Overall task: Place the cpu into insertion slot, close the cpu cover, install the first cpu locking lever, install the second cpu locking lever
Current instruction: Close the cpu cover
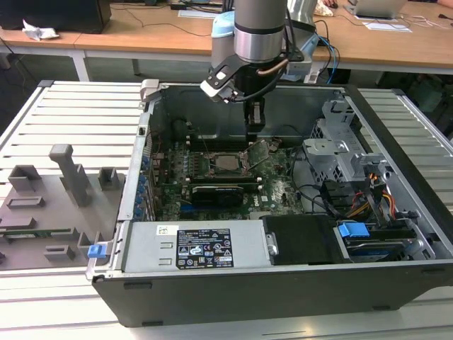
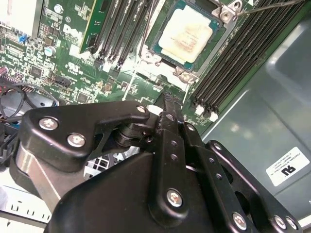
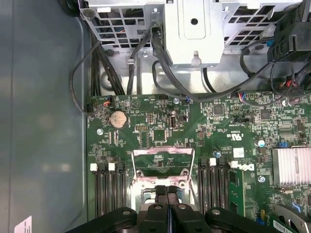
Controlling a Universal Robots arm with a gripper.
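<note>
The cpu (image 2: 187, 34) lies flat in the insertion slot (image 2: 146, 51), its silvery top showing; in the exterior view the cpu (image 1: 226, 163) sits mid-board inside the open case. The cpu cover (image 3: 163, 162) is swung open, its window showing green board behind; in the exterior view the cpu cover (image 1: 259, 151) tilts up at the socket's right edge. A thin lever rod (image 2: 272, 6) stands free beside the socket. My gripper (image 1: 253, 136) hangs just above the raised cover, shut with nothing between its fingers. Its tips (image 3: 167, 196) hide part of the socket; in the second wrist view the gripper (image 2: 167, 99) ends near the socket's rim.
Black memory slots (image 2: 228, 63) flank the socket. A long black card (image 1: 216, 191) lies in front of it. A metal drive cage (image 1: 340, 152) and cables (image 1: 368, 198) fill the exterior view's right. The power supply (image 1: 205, 248) sits in front. A grey fixture (image 1: 56, 191) stands outside.
</note>
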